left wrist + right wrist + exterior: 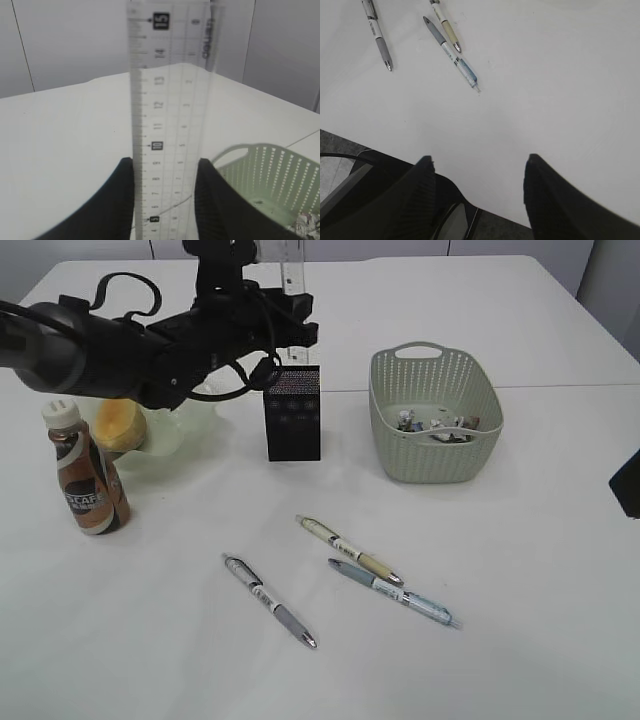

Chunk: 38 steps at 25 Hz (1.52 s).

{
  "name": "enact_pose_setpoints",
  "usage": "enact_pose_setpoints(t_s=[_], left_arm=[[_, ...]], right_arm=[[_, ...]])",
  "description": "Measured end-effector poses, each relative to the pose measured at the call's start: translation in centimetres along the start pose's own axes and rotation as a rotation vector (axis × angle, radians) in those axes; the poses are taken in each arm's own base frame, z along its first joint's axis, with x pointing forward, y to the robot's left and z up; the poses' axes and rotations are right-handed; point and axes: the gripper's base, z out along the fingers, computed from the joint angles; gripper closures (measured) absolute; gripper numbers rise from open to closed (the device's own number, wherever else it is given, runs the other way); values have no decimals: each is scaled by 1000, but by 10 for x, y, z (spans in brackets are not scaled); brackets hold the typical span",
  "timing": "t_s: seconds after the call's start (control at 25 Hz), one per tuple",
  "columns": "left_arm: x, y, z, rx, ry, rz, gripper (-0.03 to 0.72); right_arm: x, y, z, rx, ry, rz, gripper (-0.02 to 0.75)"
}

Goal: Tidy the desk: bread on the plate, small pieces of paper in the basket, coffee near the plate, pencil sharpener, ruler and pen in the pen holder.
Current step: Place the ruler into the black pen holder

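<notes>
Upright, the clear flat plastic ruler (pixel 170 120) sits pinched in the left gripper (pixel 165 200) above the black mesh pen holder (pixel 293 412). Right gripper (pixel 477 172) hangs open, empty, over the white bench (pixel 545 90).

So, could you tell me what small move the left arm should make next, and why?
Probably lower straight down: the left gripper holds the clear plastic ruler upright just above the square black mesh pen holder, not yet inside it.

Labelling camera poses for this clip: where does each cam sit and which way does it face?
Exterior: raised in front of the desk, looking down at a slant; left arm shows.
Left wrist: behind left gripper, facing the far wall; fingers clamp the upright ruler.
Right wrist: at the desk's near edge, facing down; open right gripper.
Shared: three pens, exterior and right wrist.
</notes>
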Motion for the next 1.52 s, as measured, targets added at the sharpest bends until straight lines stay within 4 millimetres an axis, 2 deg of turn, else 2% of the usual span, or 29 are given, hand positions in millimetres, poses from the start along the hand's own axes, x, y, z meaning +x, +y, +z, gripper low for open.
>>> enact_pose_setpoints(t_s=[0.36,1.08,1.52], left_arm=[[31,2,5,-5,79,-8,448],[38,2,6,-10,110,-8,435],[41,4,5,-28,148,-26,329]], right_arm=[[0,0,0,0,0,0,321],[0,0,0,0,0,0,321],[0,0,0,0,1,0,321]])
